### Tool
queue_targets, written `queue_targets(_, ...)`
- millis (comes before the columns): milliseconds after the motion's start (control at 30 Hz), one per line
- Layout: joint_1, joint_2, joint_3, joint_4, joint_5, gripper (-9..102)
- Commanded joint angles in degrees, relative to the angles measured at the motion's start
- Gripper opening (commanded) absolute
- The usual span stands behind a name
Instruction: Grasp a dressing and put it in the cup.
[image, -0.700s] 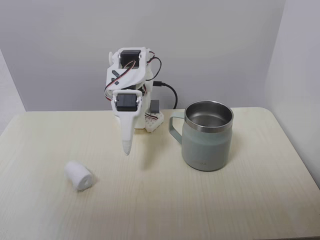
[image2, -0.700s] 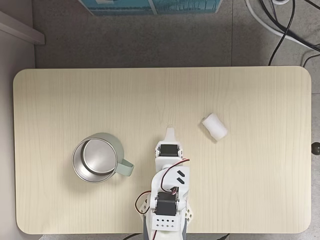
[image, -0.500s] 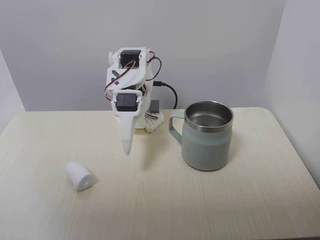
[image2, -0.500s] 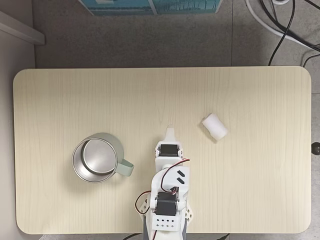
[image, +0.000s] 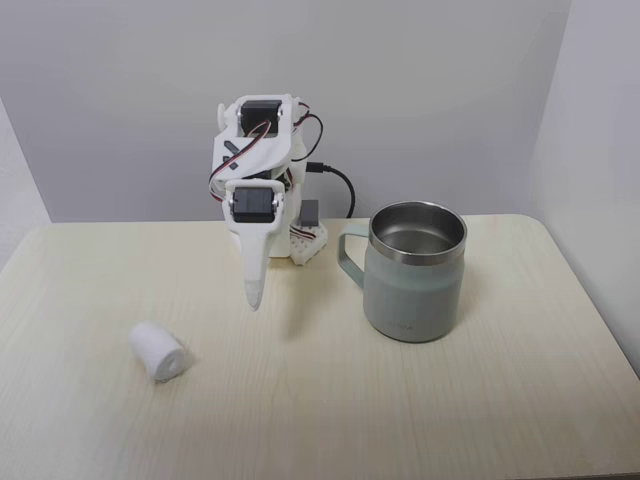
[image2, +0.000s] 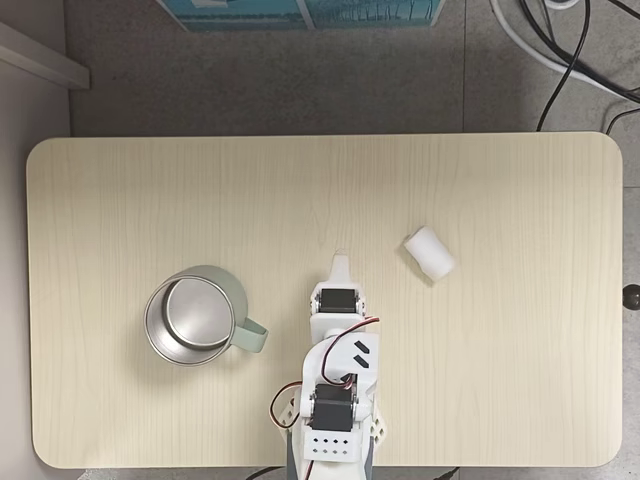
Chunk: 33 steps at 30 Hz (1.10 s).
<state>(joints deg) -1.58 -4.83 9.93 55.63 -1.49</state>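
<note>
In a fixed view from the front, nothing has shifted over the last moments: the gripper (image: 254, 300) hangs point-down above the middle of the desk (image: 330, 420) exactly as before, its fingers drawn together into one narrow tip with nothing between them, so I judge the reach has not begun. The dressing (image: 159, 351) lies on its side toward the desk's left edge in this view, apart from the gripper and clear of the surface clutter, while the cup (image: 414, 272) stands upright toward the right with its handle turned to the arm. This view gives height: the tip floats above the wood, not touching it. In a fixed view from above, the gripper (image2: 341, 262) points away from the arm's base at the near long edge, the dressing (image2: 429, 253) sits just off to its right, and the cup (image2: 195, 315) to its left shows a bare steel interior, so the task's placing is still wholly undone.
</note>
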Motion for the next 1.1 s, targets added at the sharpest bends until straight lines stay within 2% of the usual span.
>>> queue_targets(0,0.7,-0.1,0.1,-0.8,0.7,0)
queue_targets(233,-0.1,-0.1,0.4,-2.2,0.2,0)
queue_targets(433,0.5,-0.2,7.9,0.5,-0.7,0)
queue_targets(600,-0.4,1.4,20.0,5.1,-2.1,0)
queue_targets(800,1.2,17.8,42.2,11.8,-1.8,0)
queue_targets(967,5.6,24.6,54.7,17.9,-0.3,0)
queue_targets(1067,11.0,31.0,61.8,23.0,4.4,6)
